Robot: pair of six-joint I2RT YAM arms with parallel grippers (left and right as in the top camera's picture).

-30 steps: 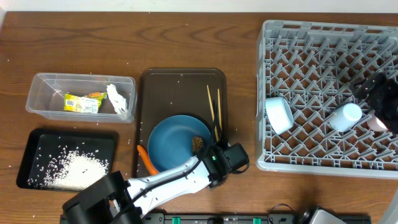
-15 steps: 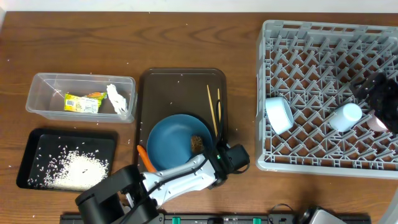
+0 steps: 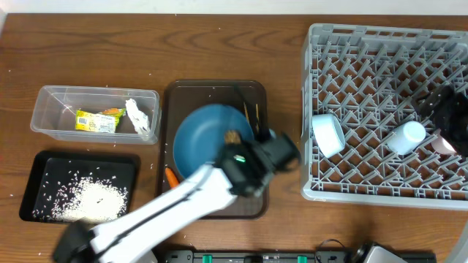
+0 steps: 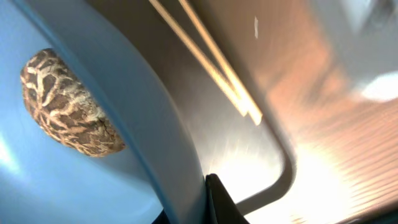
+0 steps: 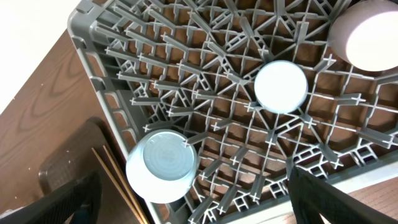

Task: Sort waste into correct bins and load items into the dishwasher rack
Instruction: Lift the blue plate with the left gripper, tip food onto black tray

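My left gripper [image 3: 254, 148] is shut on the right rim of the large blue plate [image 3: 208, 139] and holds it tilted above the dark-brown serving tray [image 3: 212, 95]. In the left wrist view the gripper [image 4: 200, 200] pinches the plate rim [image 4: 168, 149]. A small brown food lump [image 4: 68, 106] lies on the plate [image 3: 232, 136]. The wooden chopsticks [image 3: 253, 115] lie on the serving tray beside the plate. An orange carrot [image 3: 171, 177] lies at the plate's lower left. My right gripper [image 3: 439, 109] is open and empty above the grey rack [image 3: 380, 36]. The rack holds the pale blue bowl [image 5: 163, 165] and two upturned cups [image 5: 281, 86].
The clear tub [image 3: 51, 98] at the left holds the yellow-green wrapper [image 3: 95, 121] and white tissue [image 3: 139, 117]. The black tray [image 3: 36, 172] in front of it holds loose rice [image 3: 84, 197]. The pink cup [image 3: 442, 144] sits at the rack's right edge.
My left arm has lifted the blue plate by its rim and carried it toward the back of the serving tray, with the brown lump on it. The right arm has not moved.
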